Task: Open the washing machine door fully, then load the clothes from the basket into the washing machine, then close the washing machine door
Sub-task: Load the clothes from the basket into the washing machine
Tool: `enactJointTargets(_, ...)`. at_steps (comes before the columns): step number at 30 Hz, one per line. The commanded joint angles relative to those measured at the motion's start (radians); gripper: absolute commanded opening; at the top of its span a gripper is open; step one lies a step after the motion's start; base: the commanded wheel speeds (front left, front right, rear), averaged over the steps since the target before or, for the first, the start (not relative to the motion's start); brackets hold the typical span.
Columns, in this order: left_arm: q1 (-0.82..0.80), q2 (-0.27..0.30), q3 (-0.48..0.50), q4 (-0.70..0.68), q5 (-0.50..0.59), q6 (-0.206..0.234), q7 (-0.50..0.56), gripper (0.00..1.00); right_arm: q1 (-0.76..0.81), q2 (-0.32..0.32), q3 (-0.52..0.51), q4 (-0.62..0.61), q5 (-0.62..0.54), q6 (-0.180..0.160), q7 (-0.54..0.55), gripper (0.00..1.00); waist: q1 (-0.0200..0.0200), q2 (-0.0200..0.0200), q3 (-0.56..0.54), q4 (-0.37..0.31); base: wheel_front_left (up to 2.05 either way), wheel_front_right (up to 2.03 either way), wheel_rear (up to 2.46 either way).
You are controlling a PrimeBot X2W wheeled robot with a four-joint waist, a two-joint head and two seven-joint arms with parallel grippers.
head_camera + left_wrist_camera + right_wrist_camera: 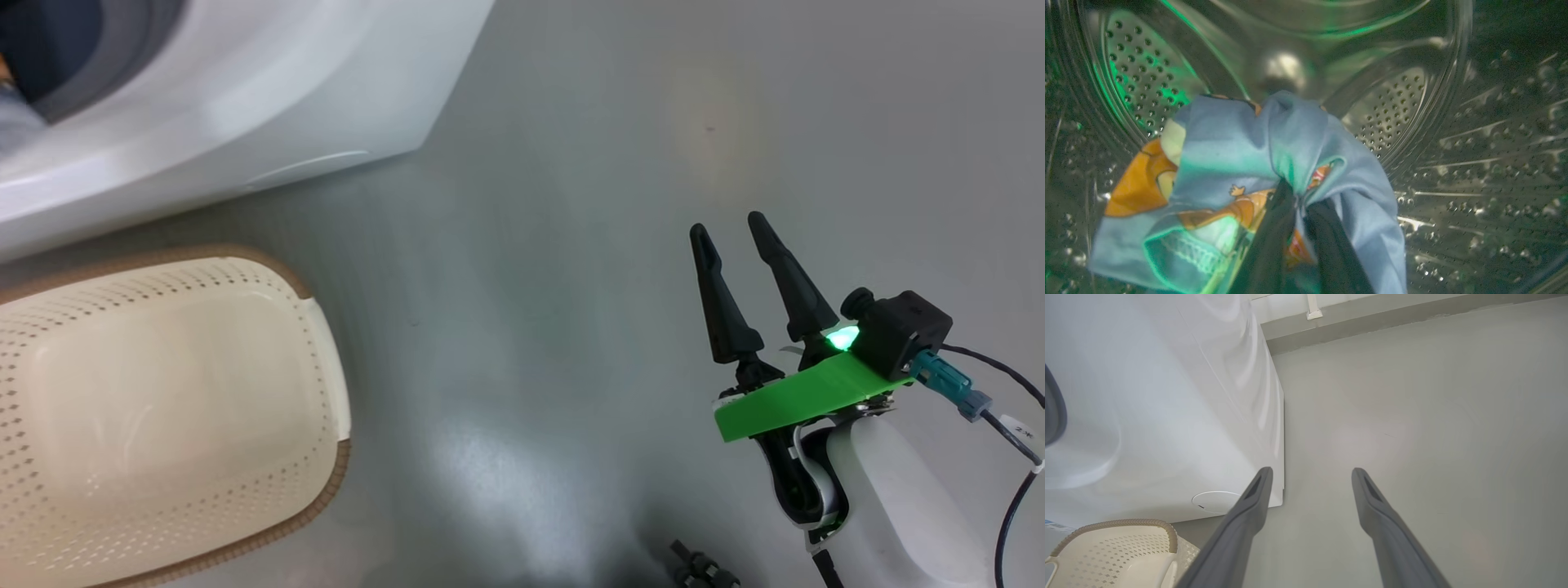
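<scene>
The loading step was in hand: the left tool (1296,192) was closed on the clothes (1229,155) inside the washing machine (245,98) drum (1147,73). The basket (163,408), at 8 o'clock in the head view, looked empty. The right tool (728,225), at 4 o'clock, stood open and held nothing. Next, I think, the left tool should release the clothes and withdraw.

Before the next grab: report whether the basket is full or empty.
Empty where visible: the basket has a bare smooth floor, no cloth in it.
</scene>
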Motion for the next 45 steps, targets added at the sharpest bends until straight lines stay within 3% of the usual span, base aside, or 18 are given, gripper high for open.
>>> enactJointTargets(1,0.006,0.038,0.027,0.008,0.022,-0.005,-0.004,1.00,0.007,0.002,0.024,-0.018,0.007,0.006,-0.005,1.00,0.0000,-0.0001,0.009,-0.014,0.00,0.00,0.00)
enactJointTargets(9,0.035,-0.035,-0.035,0.166,0.024,-0.005,-0.005,1.00,-0.003,0.002,0.028,0.006,0.001,0.006,-0.005,1.00,0.0000,-0.0001,-0.044,0.013,0.00,0.00,0.00)
enactJointTargets(19,0.136,-0.053,-0.117,0.162,-0.054,-0.005,-0.004,1.00,-0.012,0.002,0.019,0.037,-0.006,0.006,-0.005,1.00,0.0000,-0.0001,-0.136,0.051,0.00,0.00,0.00)
enactJointTargets(28,0.323,-0.063,-0.108,0.050,-0.065,-0.005,-0.005,1.00,-0.013,0.002,0.009,0.072,-0.016,0.006,-0.005,1.00,0.0000,-0.0001,-0.267,0.085,0.00,0.00,0.00)
enactJointTargets(45,0.747,-0.159,0.030,-0.216,0.071,-0.005,-0.005,1.00,0.043,-0.008,-0.024,0.141,-0.019,0.006,-0.005,1.00,0.0000,-0.0001,-0.498,0.167,0.00,0.00,0.00)
